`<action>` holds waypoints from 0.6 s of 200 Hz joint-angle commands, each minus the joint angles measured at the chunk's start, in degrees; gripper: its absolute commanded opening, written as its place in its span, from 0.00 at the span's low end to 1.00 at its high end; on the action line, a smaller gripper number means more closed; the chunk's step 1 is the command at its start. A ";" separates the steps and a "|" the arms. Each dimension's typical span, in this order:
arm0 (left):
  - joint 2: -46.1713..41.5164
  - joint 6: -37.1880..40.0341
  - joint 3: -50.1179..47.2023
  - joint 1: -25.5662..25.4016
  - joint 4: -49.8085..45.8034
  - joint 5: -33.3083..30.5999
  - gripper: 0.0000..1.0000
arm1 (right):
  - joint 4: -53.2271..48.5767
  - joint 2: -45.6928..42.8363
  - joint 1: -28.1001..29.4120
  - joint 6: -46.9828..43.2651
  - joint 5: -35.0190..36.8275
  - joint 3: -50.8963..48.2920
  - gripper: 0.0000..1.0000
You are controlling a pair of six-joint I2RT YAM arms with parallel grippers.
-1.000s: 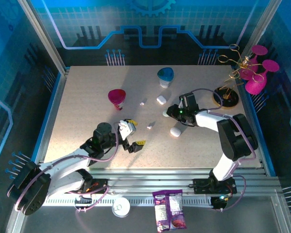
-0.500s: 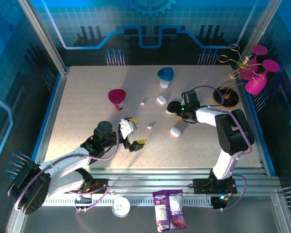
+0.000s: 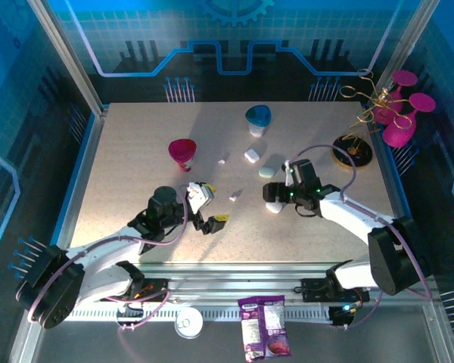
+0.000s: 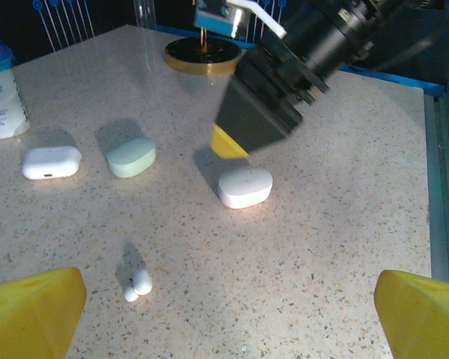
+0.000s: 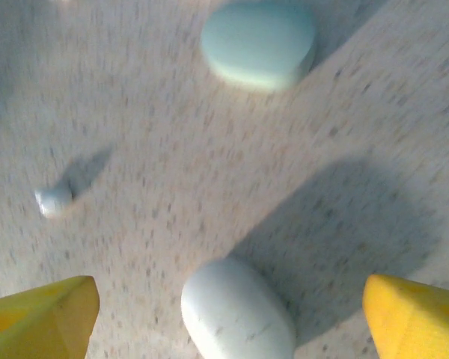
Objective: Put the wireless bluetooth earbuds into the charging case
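Evidently positioned to seize it, the right gripper [image 5: 228, 318] straddles the white case [image 4: 245, 186], jaws wide and empty; left gripper [image 4: 224, 314] likewise open

Two earbuds [image 4: 138, 284] and three cases on a speckled table [image 4: 337, 224]
One white earbud lies near one yellow fingertip of the wide-spread left gripper [image 4: 224, 325]. Beyond it sit a rounded white case [image 4: 245, 186], a pale green case [image 4: 131, 156] and a boxier white case [image 4: 51, 161]. The right arm [image 4: 284, 82] hangs just above the rounded one.
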 commanded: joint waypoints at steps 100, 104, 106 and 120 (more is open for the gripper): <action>-0.45 -0.69 1.05 0.31 3.92 1.72 0.99 | -1.51 6.70 12.16 -1.33 7.33 -1.71 0.63; -0.29 -0.76 1.04 0.24 4.09 1.85 0.99 | -1.63 6.77 12.29 -1.25 7.59 -1.67 0.62; -0.30 -0.84 0.97 0.24 4.25 1.86 0.99 | -1.67 6.82 12.42 -1.19 7.74 -1.64 0.62; -0.19 -1.01 0.87 0.27 4.79 1.94 0.99 | -2.55 7.25 13.19 -0.96 9.60 -1.39 0.61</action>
